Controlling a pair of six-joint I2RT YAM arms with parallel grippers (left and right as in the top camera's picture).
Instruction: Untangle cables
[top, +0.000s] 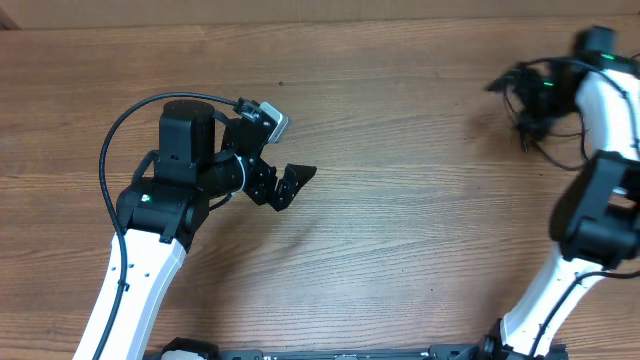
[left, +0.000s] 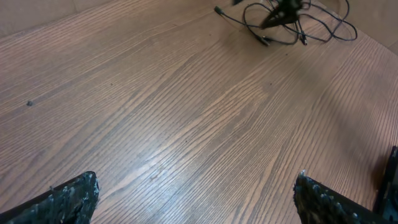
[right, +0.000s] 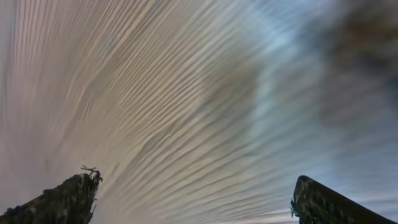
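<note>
- Left gripper (top: 297, 185) is my reference point here. It's parked over bare wood table (top: 400, 260), with its fingers (left: 68, 199) spread wide apart and nothing between them.
- The cables (left: 292, 28) are well apart from the left gripper, way off to its right and a bit toward the far edge of the table. From the left wrist cam they look like a loose knot of thin black cords lying flat on the wood, with a couple of loops and plug ends trailing out.
- Right gripper (right: 196, 205) is over on that same far side from the left gripper, right at the bundle when I look from overhead.
- Its jaws are spread wide too, both fingertips sitting at the bottom corners of the right wrist view with only wood grain between them.
- That right wrist view is badly smeared, so I can't tell if any cord is touching those fingers. Overhead doesn't settle it either, since the arm covers part of the bundle.
</note>
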